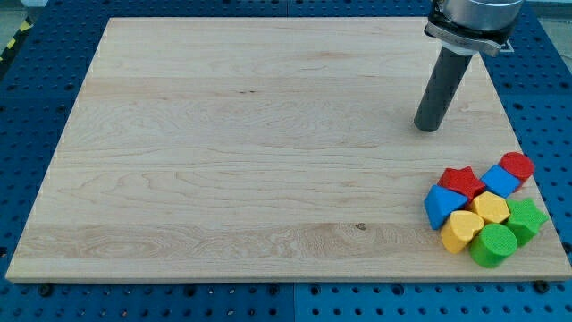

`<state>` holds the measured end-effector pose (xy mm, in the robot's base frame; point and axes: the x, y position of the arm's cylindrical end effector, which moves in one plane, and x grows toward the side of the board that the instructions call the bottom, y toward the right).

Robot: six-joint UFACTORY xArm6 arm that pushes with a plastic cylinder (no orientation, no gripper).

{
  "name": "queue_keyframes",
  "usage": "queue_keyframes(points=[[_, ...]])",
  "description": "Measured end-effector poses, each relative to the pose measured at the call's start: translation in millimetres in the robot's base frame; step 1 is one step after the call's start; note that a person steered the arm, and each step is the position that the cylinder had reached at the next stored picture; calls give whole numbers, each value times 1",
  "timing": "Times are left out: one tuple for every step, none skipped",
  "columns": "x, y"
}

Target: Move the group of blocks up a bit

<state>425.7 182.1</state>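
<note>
A tight group of blocks sits at the board's bottom right corner. It holds a red star (462, 182), a red cylinder-like block (517, 165), a blue block (500, 181), a blue block (441, 206), a yellow block (491, 207), a yellow heart (461, 231), a green star (525, 220) and a green cylinder (493, 245). My tip (428, 128) rests on the board above the group, toward the view's top, well apart from the red star. It touches no block.
The wooden board (223, 161) lies on a blue perforated table (27, 89). The group lies close to the board's right edge and bottom edge. The arm's mount (469, 22) shows at the view's top right.
</note>
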Motion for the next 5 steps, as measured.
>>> queue_keyframes(points=[[-4,0],[-30,59],[2,142],[25,163],[47,162]])
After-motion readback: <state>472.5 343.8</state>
